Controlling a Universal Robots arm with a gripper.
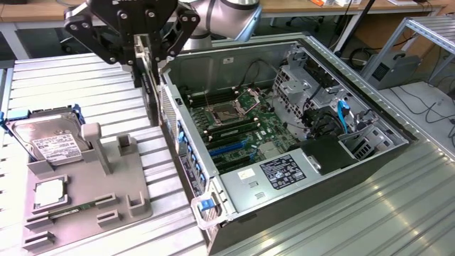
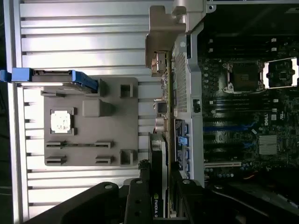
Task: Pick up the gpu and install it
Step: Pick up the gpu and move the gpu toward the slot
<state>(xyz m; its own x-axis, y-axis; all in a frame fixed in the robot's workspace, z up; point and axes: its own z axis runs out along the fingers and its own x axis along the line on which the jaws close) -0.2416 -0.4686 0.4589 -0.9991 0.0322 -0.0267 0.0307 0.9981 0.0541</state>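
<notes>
A ribbed aluminium table (image 1: pixel 85 80) fills the lower exterior view. Behind it are desks (image 1: pixel 42 10), floor cables (image 1: pixel 419 106) at right, and a metal frame (image 1: pixel 427 32) at the upper right. At centre lies 1 open computer case (image 1: pixel 334 176), its motherboard (image 1: pixel 242 122) exposed. At lower left, a grey fixture (image 1: pixel 78 192) carries the hard drive (image 1: pixel 46 141), a processor chip (image 1: pixel 48 193) and a memory stick (image 1: pixel 71 209). At upper left, the gripper (image 1: pixel 146 56) is clamped on the gpu (image 1: pixel 151 90), which hangs upright just beside the case's outer wall, between case and fixture.
</notes>
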